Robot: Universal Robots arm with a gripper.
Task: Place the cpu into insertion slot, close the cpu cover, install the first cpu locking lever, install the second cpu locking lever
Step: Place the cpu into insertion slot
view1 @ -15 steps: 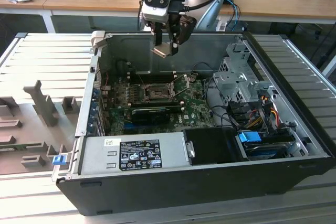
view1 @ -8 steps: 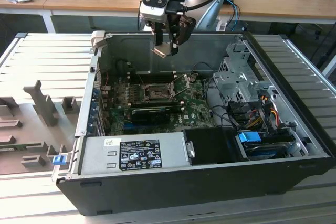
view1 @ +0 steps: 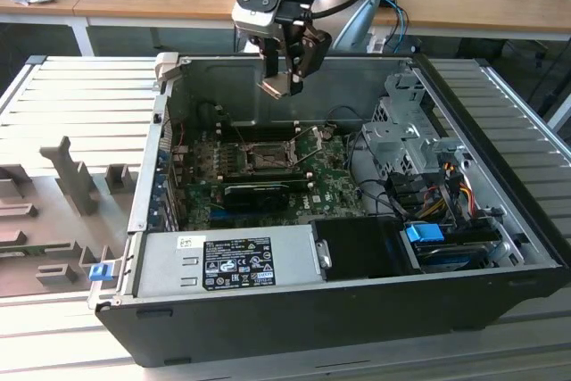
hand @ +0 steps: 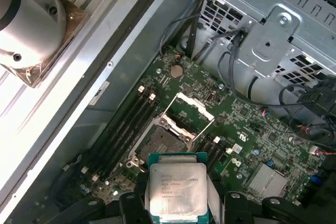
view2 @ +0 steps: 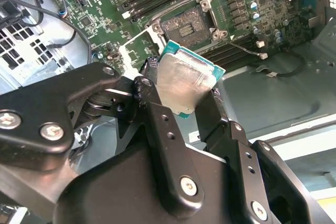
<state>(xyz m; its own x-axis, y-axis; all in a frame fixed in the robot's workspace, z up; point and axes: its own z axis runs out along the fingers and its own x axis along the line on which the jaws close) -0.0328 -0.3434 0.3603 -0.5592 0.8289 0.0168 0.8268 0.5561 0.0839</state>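
Note:
My gripper [view1: 284,78] hangs above the open computer case, shut on the cpu [view1: 275,86], a flat square chip with a pale silver face. In both wrist views the cpu [view2: 186,80] [hand: 177,190] sits clamped by its edges between the black fingers [view2: 155,103]. The insertion slot [view1: 266,156] [view2: 186,24] [hand: 160,142] lies below on the green board, apart from the chip, its dark centre bare. The cpu cover [hand: 190,109] [view2: 137,45] stands swung up beside the slot. A thin locking lever [view2: 247,50] sticks out from the socket's side.
Long black memory slots [hand: 126,124] run beside the socket. A long black card [view1: 259,192] lies in front of it. A metal drive cage [view1: 401,131] and cables [view1: 437,185] fill the exterior view's right. The power supply [view1: 232,260] sits at the case front.

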